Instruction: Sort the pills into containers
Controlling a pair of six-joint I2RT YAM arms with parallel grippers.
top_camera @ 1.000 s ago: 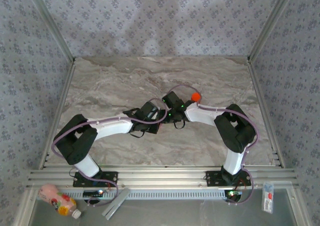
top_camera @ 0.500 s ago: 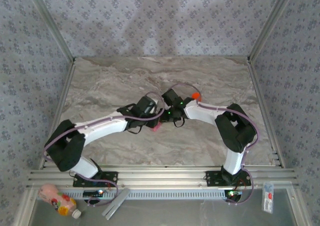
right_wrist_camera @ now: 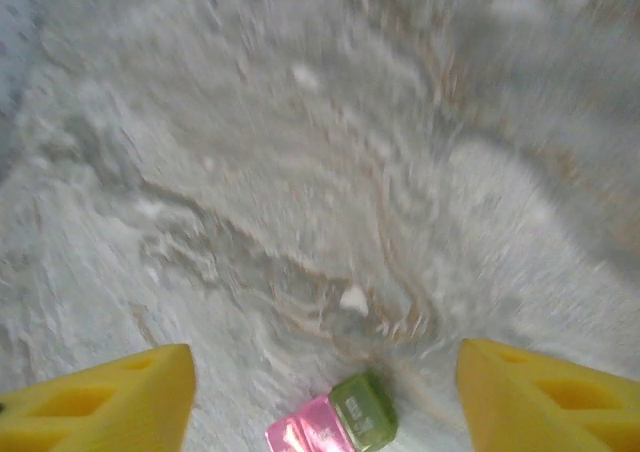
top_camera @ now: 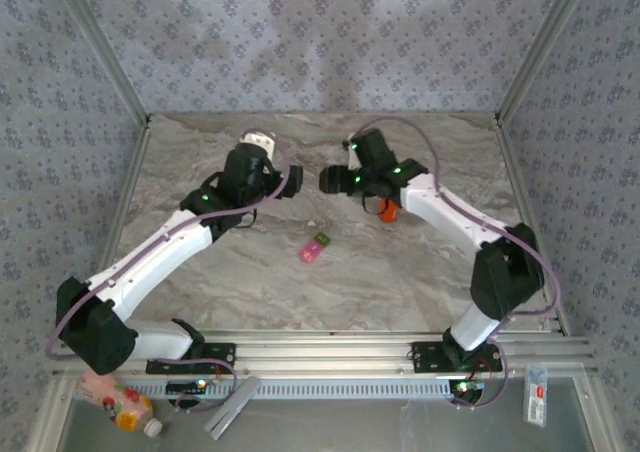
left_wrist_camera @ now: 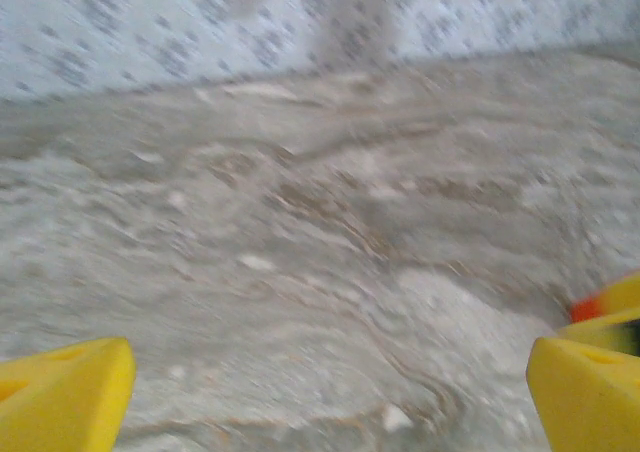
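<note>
Pill case (top_camera: 316, 248), from the top camera, lies mid-table on the marble table (top_camera: 200, 152), its long axis diagonal, with the green end pointing far-right and the pink end near-left. The left gripper (top_camera: 288, 182) and right gripper (top_camera: 330, 180) hang well beyond it, near an orange bottle (top_camera: 388, 209).

On my left wrist camera, the fingers (left_wrist_camera: 60, 397) are spread wide over bare marble (badly blurred).

On my right wrist camera, the fingers (right_wrist_camera: 100, 402) are also spread, pinching nothing. The case (right_wrist_camera: 335, 424) lies at the bottom edge, green end up-right.

- The left arm (top_camera: 160, 257) and right arm (top_camera: 450, 212) are white with black joints.
- Purple cables (top_camera: 400, 121) run along them.
- Little green lights (top_camera: 205, 199) glow.
- The fingers (left_wrist_camera: 60, 397) are yellow.
</note>
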